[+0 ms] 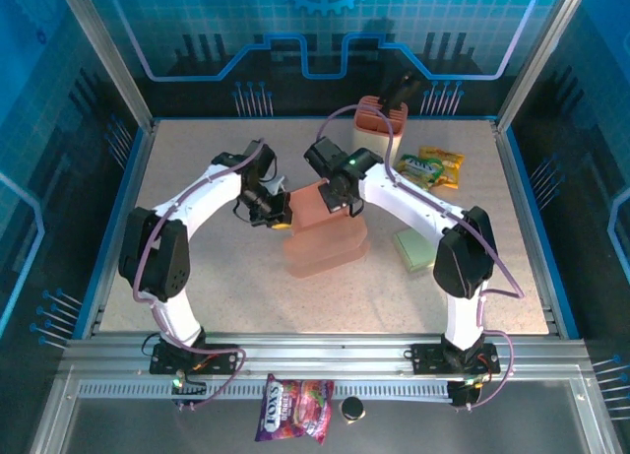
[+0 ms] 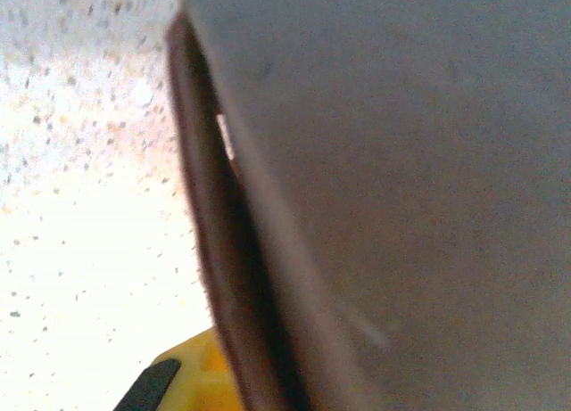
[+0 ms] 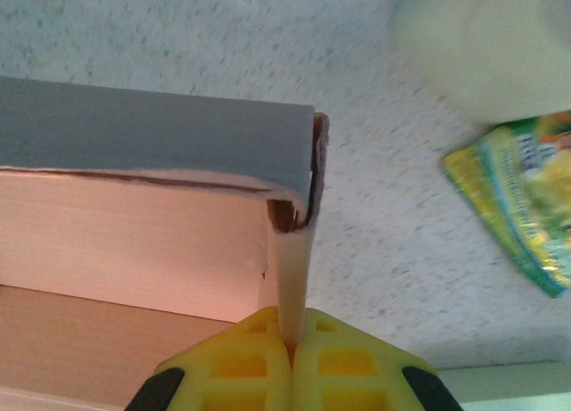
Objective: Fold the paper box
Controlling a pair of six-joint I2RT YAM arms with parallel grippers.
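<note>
The pink paper box (image 1: 325, 239) lies in the middle of the table with one wall raised at its far side. My right gripper (image 1: 346, 195) is shut on that wall: in the right wrist view the yellow fingers (image 3: 241, 366) pinch the pink flap's edge (image 3: 293, 277), with the grey outer panel (image 3: 152, 126) beyond. My left gripper (image 1: 272, 210) sits at the box's left end. In the left wrist view a grey-brown box panel (image 2: 401, 188) runs close past one yellow finger (image 2: 192, 380); the other finger is hidden behind the panel, so the jaws appear shut on it.
A green-yellow snack packet (image 1: 433, 165) lies at the back right, a pale green pad (image 1: 413, 247) right of the box, and a brown holder (image 1: 379, 124) at the far edge. A pink candy bag (image 1: 293, 410) and a dark cap (image 1: 351, 408) lie on the front rail.
</note>
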